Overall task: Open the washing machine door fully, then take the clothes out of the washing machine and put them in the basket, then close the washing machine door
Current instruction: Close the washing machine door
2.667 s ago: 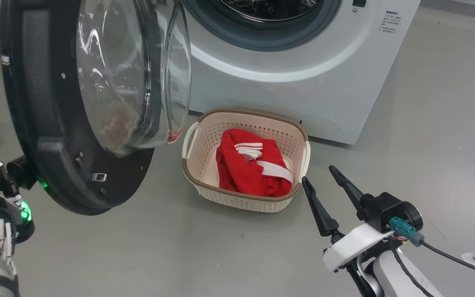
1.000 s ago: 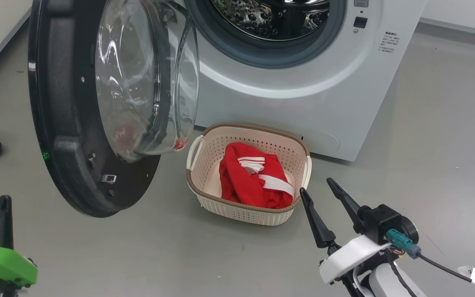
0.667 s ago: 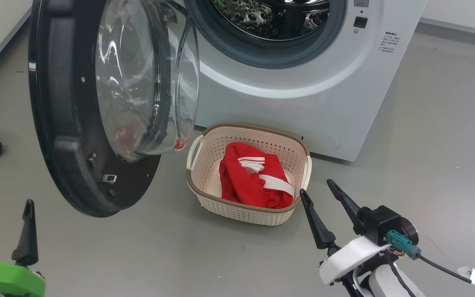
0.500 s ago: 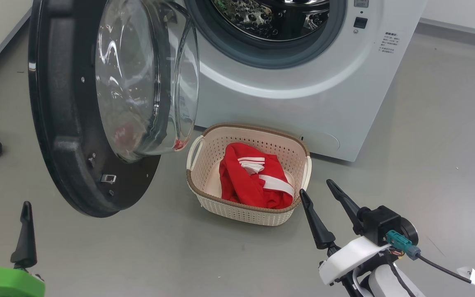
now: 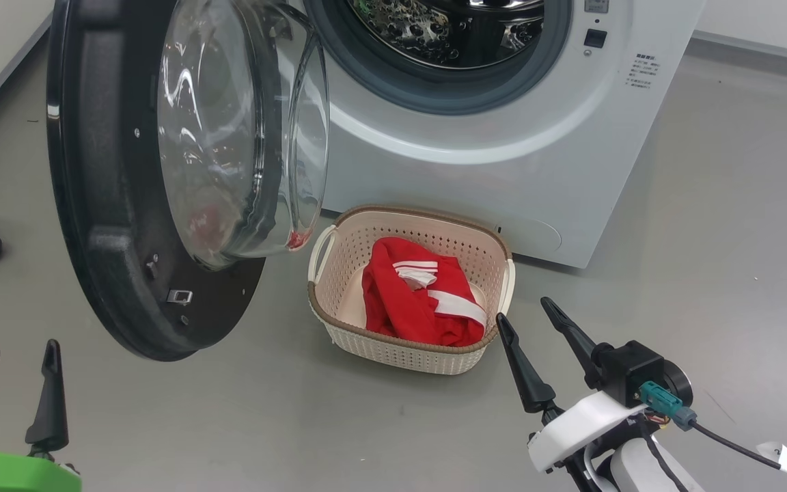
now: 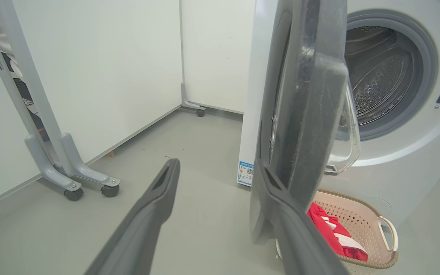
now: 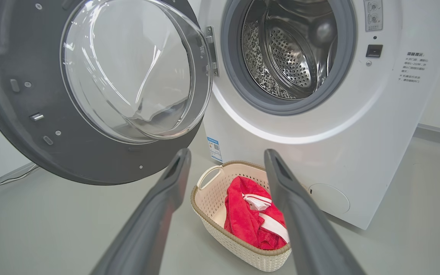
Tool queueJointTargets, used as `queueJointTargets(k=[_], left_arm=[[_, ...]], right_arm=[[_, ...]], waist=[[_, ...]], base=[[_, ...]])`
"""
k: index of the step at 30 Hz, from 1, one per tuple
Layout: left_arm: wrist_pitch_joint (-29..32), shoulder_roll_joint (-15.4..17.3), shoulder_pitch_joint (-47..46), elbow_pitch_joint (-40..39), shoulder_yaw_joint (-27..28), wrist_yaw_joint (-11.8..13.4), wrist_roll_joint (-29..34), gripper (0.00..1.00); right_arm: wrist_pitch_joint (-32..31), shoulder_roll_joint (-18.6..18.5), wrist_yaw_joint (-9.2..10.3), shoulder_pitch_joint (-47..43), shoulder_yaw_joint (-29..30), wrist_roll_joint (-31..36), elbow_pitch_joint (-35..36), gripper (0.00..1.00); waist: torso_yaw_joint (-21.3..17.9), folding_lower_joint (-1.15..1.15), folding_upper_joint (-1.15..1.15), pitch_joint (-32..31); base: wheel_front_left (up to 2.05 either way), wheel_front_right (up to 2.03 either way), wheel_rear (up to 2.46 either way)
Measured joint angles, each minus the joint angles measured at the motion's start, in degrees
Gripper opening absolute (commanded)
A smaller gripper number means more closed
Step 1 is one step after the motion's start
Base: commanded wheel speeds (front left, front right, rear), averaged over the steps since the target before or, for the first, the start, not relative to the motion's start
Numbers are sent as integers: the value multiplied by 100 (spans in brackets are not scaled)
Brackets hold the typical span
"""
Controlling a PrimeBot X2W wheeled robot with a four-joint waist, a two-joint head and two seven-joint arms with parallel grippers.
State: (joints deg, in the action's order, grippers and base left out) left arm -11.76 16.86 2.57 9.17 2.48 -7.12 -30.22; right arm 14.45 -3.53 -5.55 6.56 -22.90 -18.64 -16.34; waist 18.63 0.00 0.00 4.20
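My left tool (image 5: 19,350) has let go. A second ago its fingers were pressed together; now they stand spread and empty, well above the floor (image 5: 284,424), near the bottom edge of the washing machine door (image 5: 103,205) but clear of it. My right tool (image 5: 523,309) hangs open and empty too, just beside the right near corner of the basket (image 5: 393,350).

The door stands swung wide, left of the port. The clothes (image 5: 410,301) lie in the basket, which sits on the floor at the foot of the washing machine (image 5: 503,171). The drum (image 7: 292,57) looks empty as far as I can see in. I judge the unloading done, with only the door left to close.
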Motion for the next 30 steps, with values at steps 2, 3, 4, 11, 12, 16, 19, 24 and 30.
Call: queueJointTargets(k=[2,3,4,11,12,16,19,24,30], left_arm=[[-25,-1,1,19,-24,0,13,100],[-25,-1,2,23,-35,0,14,100],[-26,-2,2,27,-44,0,15,100],[-86,-8,2,93,-65,-7,23,100],[-90,-8,3,100,-68,-7,23,100],[-91,-7,3,110,-81,-7,24,100],[-93,-7,4,112,-91,-7,55,100],[-142,-2,5,121,-99,-7,58,84],[-142,14,10,124,-138,-7,59,0]], right_arm=[[0,0,-1,0,0,0,0,100],[0,0,-1,0,0,0,0,100],[0,1,-1,0,1,0,0,100],[0,2,-1,0,1,0,0,100],[0,2,-1,0,1,0,0,100],[0,3,-1,0,0,0,0,100],[0,4,-8,0,0,0,-1,100],[0,7,-10,-1,-11,0,-3,100],[0,11,-29,-2,-26,0,-7,100]], waist=[[-2,0,0,2],[-3,0,0,3],[-2,0,0,3],[3,0,0,-6],[4,0,0,-10],[6,0,0,-27],[7,0,0,-42],[6,0,0,-68],[-5,0,0,-92]], base=[[0,0,0],[0,0,0],[0,0,0],[0,0,0],[0,0,0],[0,0,0],[0,0,0],[0,0,0],[0,0,0]])
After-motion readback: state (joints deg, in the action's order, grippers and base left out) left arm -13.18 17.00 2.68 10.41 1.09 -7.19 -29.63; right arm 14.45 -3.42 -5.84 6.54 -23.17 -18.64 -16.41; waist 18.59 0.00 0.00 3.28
